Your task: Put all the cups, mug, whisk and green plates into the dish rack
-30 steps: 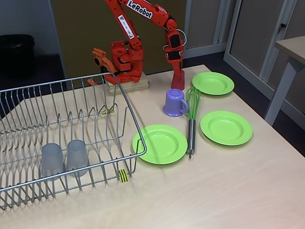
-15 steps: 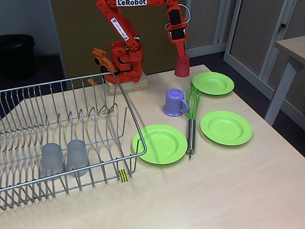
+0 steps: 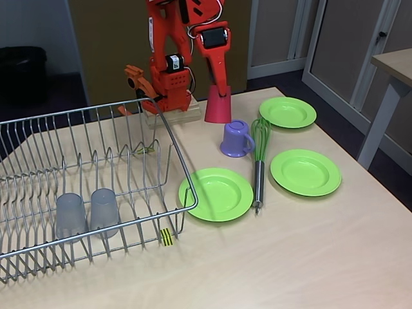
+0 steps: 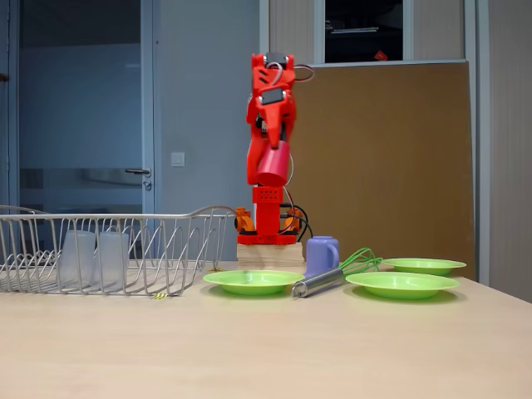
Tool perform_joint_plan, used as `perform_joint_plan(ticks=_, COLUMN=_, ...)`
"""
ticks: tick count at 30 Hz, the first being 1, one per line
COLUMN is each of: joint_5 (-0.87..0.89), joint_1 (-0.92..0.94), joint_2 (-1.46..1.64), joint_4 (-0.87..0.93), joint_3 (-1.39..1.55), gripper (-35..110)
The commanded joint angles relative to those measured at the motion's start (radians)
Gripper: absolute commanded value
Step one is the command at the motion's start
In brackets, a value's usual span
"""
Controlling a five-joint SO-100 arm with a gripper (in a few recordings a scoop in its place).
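Lifted leftward since before, jaws (image 4: 273,155) grip smooth red cup (image 3: 217,105) above table

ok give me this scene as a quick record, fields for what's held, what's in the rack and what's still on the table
held: red cup gripped by the end effector, lifted clear of the table
in rack: two grey cups upside down in the dish rack
on table: purple mug upside down, whisk, three green plates
whisk position: between the two nearer plates, wire end beside the mug
left to load: red cup, mug, whisk, three plates
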Motion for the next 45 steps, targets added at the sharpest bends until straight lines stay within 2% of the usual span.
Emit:
perform_joint_plan(ticks=1, joint_5=-0.175, joint_1=0.141, joint_2=-0.1, joint_4=0.041, joint_3=-0.17, gripper=5)
perform_joint_plan(ticks=8, joint_5=-0.379, joint_1=0.353, joint_2=-0.345, joint_4=0.064, joint_3=-0.385, gripper=5)
perform_joint_plan(ticks=19, joint_5=-0.5, joint_1=0.517, joint_2=-0.681, joint_4=0.015, joint_3=-0.446, gripper=6)
perform_joint_plan(ticks=30, joint_5=-0.568, joint_1=0.595, joint_2=-0.973, joint_4=0.06, joint_3=-0.683, gripper=6)
perform_joint_plan(ticks=45, joint_5=-0.615, joint_1=0.617, joint_2=-1.118, joint_4=0.054, joint_3=-0.782, gripper=8)
